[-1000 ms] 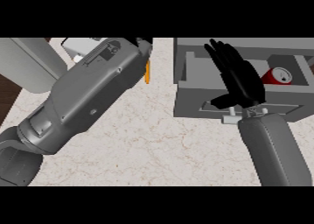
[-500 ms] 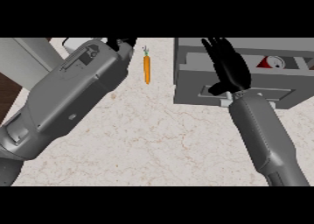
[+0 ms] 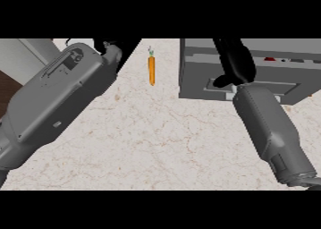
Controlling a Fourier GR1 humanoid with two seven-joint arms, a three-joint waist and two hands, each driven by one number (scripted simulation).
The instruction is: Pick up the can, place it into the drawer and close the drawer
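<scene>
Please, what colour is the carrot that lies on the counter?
The carrot is orange with a small green top, shown in the head view.

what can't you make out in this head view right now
- Can: only a red sliver shows in the drawer, behind its front wall.
- Right hand: its fingers run past the top edge.
- Left hand: mostly hidden by its own forearm and cut off at the top edge.
- Carrot: plain to see on the counter.
</scene>
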